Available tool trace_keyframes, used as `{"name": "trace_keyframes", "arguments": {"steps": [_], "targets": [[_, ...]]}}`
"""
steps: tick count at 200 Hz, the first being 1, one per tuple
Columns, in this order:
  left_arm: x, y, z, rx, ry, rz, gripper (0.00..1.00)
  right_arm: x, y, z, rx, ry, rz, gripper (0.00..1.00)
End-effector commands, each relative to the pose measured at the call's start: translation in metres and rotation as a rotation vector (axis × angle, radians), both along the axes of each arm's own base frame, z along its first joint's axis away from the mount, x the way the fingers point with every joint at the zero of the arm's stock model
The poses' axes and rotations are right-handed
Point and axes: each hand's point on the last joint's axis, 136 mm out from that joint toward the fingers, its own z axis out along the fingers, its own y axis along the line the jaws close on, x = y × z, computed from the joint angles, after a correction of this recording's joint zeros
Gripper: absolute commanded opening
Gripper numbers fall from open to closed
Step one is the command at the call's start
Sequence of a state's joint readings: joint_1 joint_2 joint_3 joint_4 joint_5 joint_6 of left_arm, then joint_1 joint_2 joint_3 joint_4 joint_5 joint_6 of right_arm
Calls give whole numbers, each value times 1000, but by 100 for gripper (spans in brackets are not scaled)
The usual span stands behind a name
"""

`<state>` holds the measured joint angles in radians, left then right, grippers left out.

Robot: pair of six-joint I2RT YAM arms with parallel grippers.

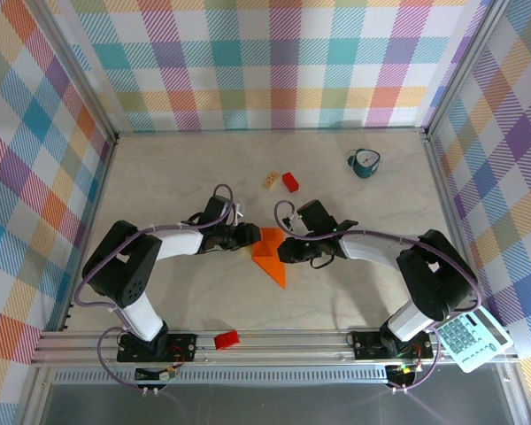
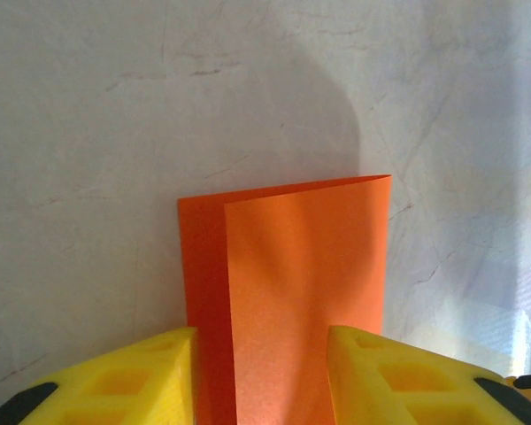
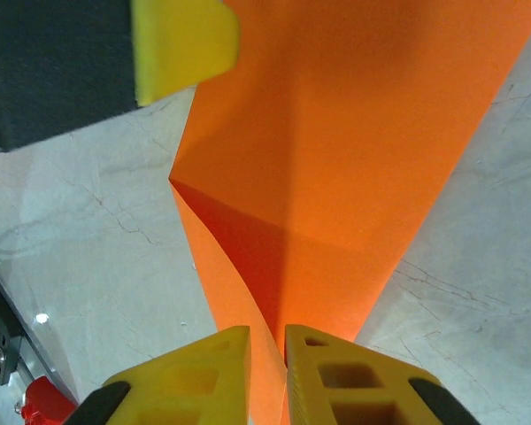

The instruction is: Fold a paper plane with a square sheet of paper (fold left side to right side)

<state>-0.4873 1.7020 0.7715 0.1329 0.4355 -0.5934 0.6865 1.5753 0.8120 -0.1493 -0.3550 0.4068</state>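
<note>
Top view: thin bright orange paper (image 1: pixel 271 262), creased to a pointed wedge, lies at mid-table, tip toward 5 o'clock. Left gripper (image 1: pixel 252 237) meets it from 9 o'clock, right gripper (image 1: pixel 285 251) from 3 o'clock. At 12 o'clock of the paper, a small tan block (image 1: pixel 271 181) sits just beside a red block (image 1: pixel 290 181); a teal cup (image 1: pixel 365 162) is at 2 o'clock. A second red block (image 1: pixel 227 339) rests on the metal rail (image 1: pixel 292 341) at 7 o'clock, a calculator (image 1: pixel 473 341) at 4 o'clock. The table (image 1: pixel 186 177) is pale, marble-veined and matte; the walls (image 1: pixel 274 62) are pastel plaid. Left wrist view: the left gripper (image 2: pixel 261 341) stands partly open, its yellow moulded fingers (image 2: pixel 124 381) apart, with the paper (image 2: pixel 301 283), two overlapping layers with open top edges and the fold down the right side, lying face-on in the gap; a grip cannot be told. Right wrist view: the right gripper (image 3: pixel 267 341) is nearly closed, its fingers still a little apart around the paper's flap; a raised crease buckles the sheet.
</note>
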Motion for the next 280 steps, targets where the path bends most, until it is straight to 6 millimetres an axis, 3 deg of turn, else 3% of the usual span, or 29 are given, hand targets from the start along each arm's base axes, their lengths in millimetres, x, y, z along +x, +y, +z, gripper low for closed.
{"name": "trace_keyframes", "arguments": {"steps": [1, 54, 109, 155, 184, 243, 280], "targets": [[10, -10, 12, -52, -30, -22, 38, 0, -4, 2, 3, -13, -12, 18], [8, -9, 16, -54, -32, -26, 11, -3, -19, 9, -47, -32, -47, 33], [0, -6, 30, -50, 6, 0, 5, -15, -40, 39, -97, -76, -86, 43], [-4, -5, 32, -24, 71, 15, 4, -36, -23, 37, -323, -219, -46, 50], [-5, -5, 33, -22, 85, 18, 3, -45, 2, 28, -470, -324, 0, 52], [-5, -8, 37, -23, 84, 16, 0, -45, 37, 4, -640, -406, 68, 53], [-5, -8, 38, -21, 81, 16, 0, -41, 40, -8, -683, -412, 71, 51]]}}
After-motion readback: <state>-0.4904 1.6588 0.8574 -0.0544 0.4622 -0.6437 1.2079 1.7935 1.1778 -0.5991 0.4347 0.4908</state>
